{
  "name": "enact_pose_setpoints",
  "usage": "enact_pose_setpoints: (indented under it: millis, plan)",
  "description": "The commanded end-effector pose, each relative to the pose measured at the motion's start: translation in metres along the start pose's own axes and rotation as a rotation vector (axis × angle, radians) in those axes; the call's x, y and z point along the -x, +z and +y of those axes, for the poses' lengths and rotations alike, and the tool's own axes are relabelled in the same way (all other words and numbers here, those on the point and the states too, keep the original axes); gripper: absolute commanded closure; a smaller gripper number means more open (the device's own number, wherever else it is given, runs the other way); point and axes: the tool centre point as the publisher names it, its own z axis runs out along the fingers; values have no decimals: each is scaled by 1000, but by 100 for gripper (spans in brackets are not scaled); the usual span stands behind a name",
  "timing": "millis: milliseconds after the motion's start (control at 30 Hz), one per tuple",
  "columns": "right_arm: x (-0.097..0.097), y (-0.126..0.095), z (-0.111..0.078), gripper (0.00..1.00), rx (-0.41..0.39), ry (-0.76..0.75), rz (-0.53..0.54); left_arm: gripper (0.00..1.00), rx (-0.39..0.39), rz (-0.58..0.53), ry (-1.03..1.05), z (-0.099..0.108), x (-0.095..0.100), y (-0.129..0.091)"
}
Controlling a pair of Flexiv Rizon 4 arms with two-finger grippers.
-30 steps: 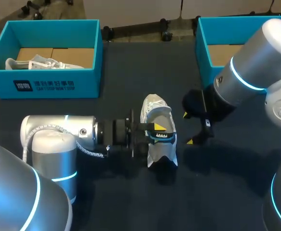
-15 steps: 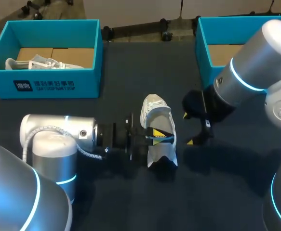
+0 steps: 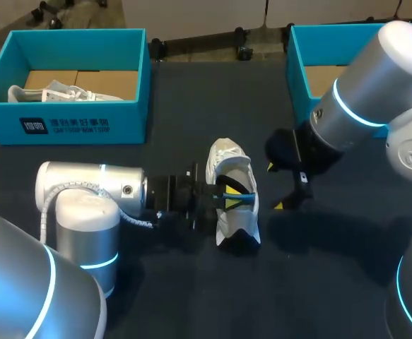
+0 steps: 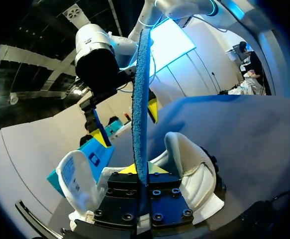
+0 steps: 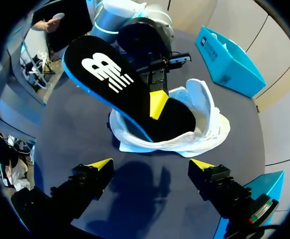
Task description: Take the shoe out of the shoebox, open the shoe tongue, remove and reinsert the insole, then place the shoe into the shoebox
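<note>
Right wrist view: left pincer [image 5: 154, 105] clamped on black blue-edged foam insole [image 5: 110, 79], toe end inside white mesh shoe [image 5: 204, 124], mid dark bench [image 5: 60, 129]. Right pincer [image 5: 149, 167] apart, right of shoe. Insole step, I reckon; next move needs shoe steadied.

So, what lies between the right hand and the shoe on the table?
Nothing: only bare dark table lies between the open right hand and the shoe. The right wrist view shows it best, and the head view agrees.
</note>
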Motion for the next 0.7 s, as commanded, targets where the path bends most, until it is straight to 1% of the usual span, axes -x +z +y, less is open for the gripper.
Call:
enact_pose_setpoints:
  millis: [33, 167, 333, 433, 533, 633, 700]
  plan:
    - [2, 4, 3, 0, 4, -4, 9, 56, -5, -20, 4, -6, -2, 1]
    - [2, 5, 3, 0, 17, 3, 5, 55, -24, -35, 12, -16, 1, -2]
    - [2, 5, 3, 0, 17, 3, 5, 56, -37, -43, 21, -27, 3, -6]
    - [2, 5, 3, 0, 17, 3, 5, 60, -43, -40, 31, -34, 4, -10]
    - [2, 5, 3, 0, 17, 3, 5, 71, -44, -36, 35, -38, 4, -12]
    - [2, 5, 3, 0, 17, 3, 5, 78, -34, -21, 30, -42, 3, -14]
    - [2, 5, 3, 0, 17, 3, 5, 76, -22, -6, 28, -43, 1, -15]
